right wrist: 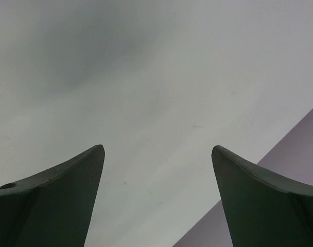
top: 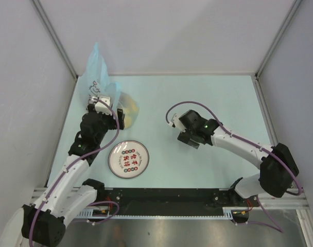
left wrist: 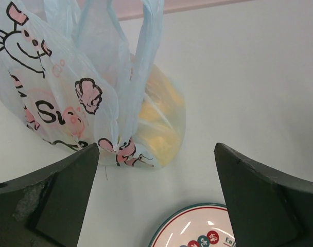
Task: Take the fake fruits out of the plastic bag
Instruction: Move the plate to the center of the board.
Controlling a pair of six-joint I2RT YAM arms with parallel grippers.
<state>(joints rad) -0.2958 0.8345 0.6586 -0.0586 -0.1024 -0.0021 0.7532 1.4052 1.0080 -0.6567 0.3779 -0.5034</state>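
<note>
The plastic bag point(top: 98, 77) is thin, light blue and printed with pink and dark cartoons. It stands bunched up at the table's far left, and its handle loops point(left wrist: 141, 62) rise upward. A yellow shape point(left wrist: 159, 116) shows through its lower right side; I cannot tell what it is. No fake fruits show distinctly; they are hidden. My left gripper point(top: 101, 99) hovers just in front of the bag, open point(left wrist: 156, 152), with nothing between its fingers. My right gripper point(top: 188, 138) is open point(right wrist: 157, 149) over bare table at centre right, far from the bag.
A white patterned plate point(top: 128, 159) with a teal and red rim lies near the front, below the left gripper point(left wrist: 197, 226). Grey walls close in the table on the left, back and right.
</note>
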